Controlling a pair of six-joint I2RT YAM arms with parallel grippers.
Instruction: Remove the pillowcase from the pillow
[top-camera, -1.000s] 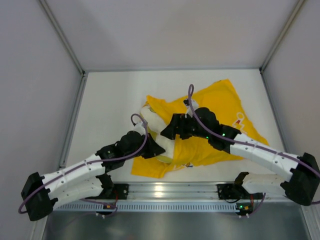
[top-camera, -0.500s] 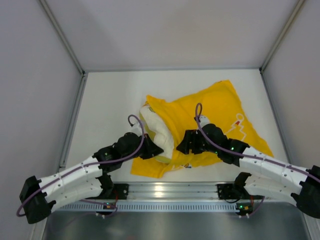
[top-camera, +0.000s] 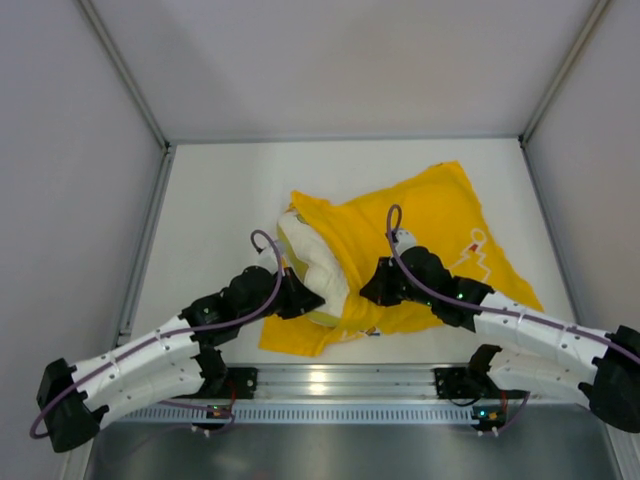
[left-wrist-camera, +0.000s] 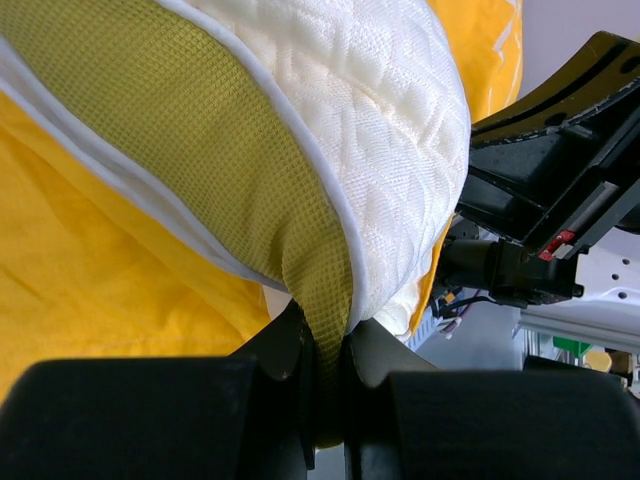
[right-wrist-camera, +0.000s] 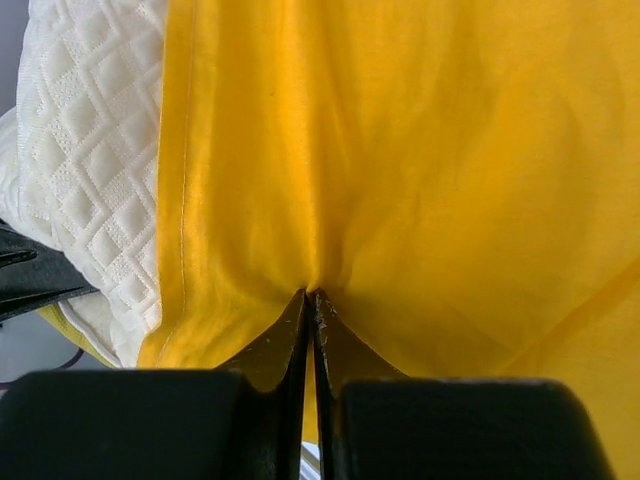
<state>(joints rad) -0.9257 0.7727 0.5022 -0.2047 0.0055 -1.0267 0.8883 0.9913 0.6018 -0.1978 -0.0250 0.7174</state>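
Pillowcase (top-camera: 440, 225) pinched in a fold by the closed right gripper (right-wrist-camera: 310, 297); its long axis runs near-left to far-right, mouth facing left. Beyond the left gripper (left-wrist-camera: 335, 338), clamped on its mesh edge, the pillow (top-camera: 312, 262) protrudes. A second ago, the right gripper lay farther out.

**A:** Where's the left arm (top-camera: 150, 355)?

**B:** It lies low from the near-left corner toward the middle. The left hand (left-wrist-camera: 343, 345) has its fingers pressed together on the pillow (left-wrist-camera: 380, 120) edge.

**A:** And the right arm (top-camera: 530, 330)?

**B:** It angles in from the near right. The right hand (right-wrist-camera: 312, 300) is pinched tight on a fold of pillowcase (right-wrist-camera: 450, 150). The two hands sit near each other, not touching.
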